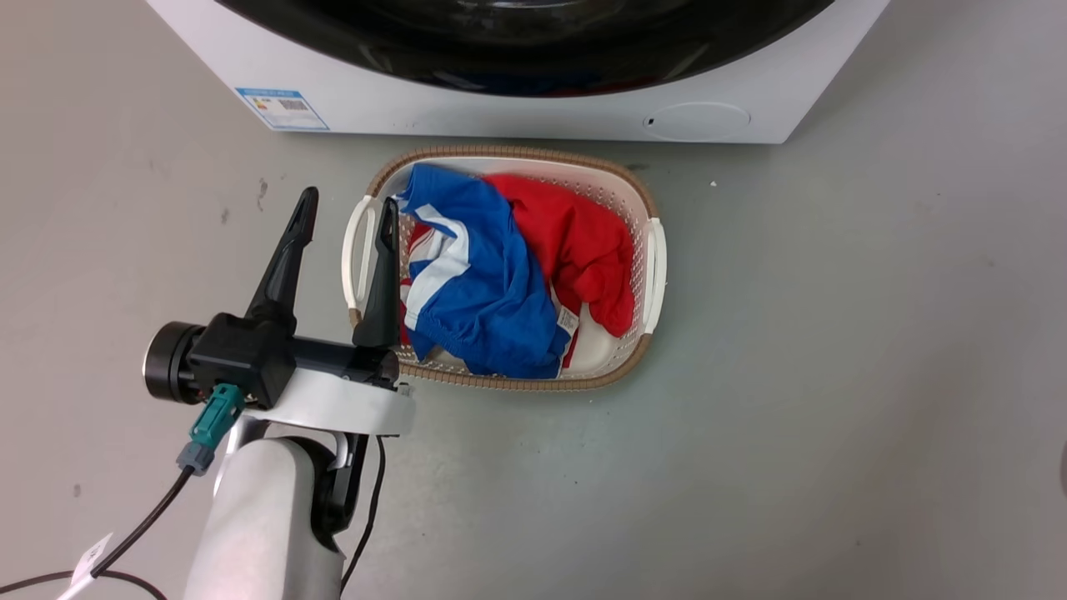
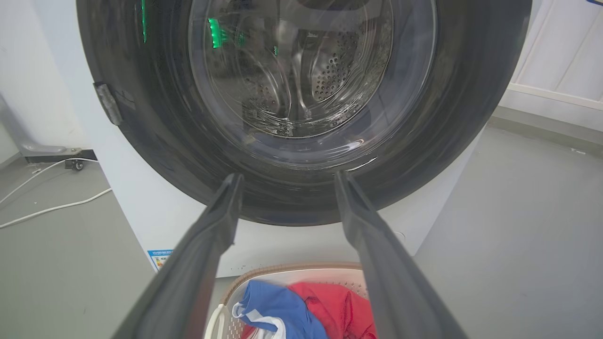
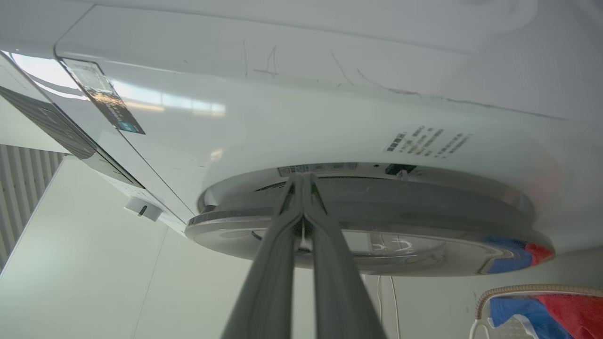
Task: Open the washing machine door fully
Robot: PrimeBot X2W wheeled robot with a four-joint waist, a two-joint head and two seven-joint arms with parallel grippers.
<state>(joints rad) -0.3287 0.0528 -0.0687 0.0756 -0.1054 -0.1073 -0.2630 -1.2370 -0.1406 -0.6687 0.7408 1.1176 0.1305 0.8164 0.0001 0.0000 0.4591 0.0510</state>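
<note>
The washing machine door is a glossy black disc with a bulging glass window, and it lies close against the white machine front. In the head view its lower edge, the door, shows at the top. My left gripper hangs open above the basket's left handle, a little short of the door; in its wrist view the left gripper points at the door's lower rim with nothing between the fingers. My right gripper is shut, its tips at the seam between the door and the machine front.
A white basket with blue and red clothes stands on the grey floor right before the machine. A small round white flap sits at the machine's lower right. White cables run over the floor left of the machine.
</note>
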